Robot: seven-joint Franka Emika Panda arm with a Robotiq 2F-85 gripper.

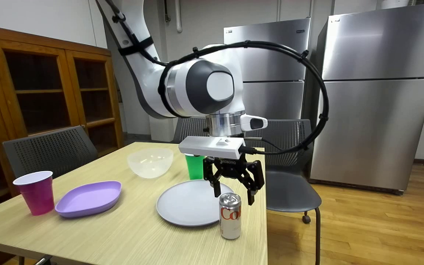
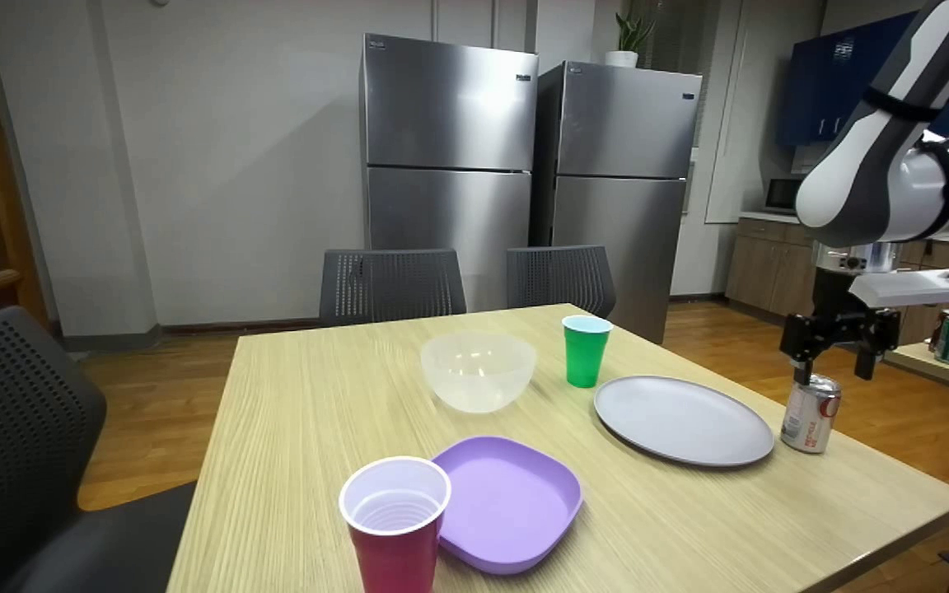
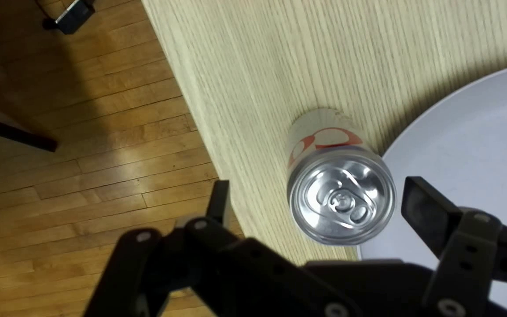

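A silver Diet Coke can (image 3: 342, 198) stands upright near the table edge, its pull-tab top seen from above in the wrist view. My gripper (image 3: 317, 193) is open over it, one finger on each side of the lid in that view. The right-hand fingertip (image 3: 429, 211) looks close to the rim, the left-hand one farther off; whether either touches, I cannot tell. In an exterior view the gripper (image 1: 234, 195) hangs just above the can (image 1: 230, 221). Right beside the can lies a flat grey plate (image 1: 186, 204), also visible in an exterior view as the grey plate (image 2: 680, 420).
On the table (image 2: 301, 428) are a green cup (image 2: 586, 350), a translucent bowl (image 2: 479, 371), a purple plate (image 2: 507, 502) and a magenta cup (image 2: 396, 543). Chairs (image 1: 289, 191) stand around it. Wooden floor (image 3: 104, 176) lies beyond the edge by the can.
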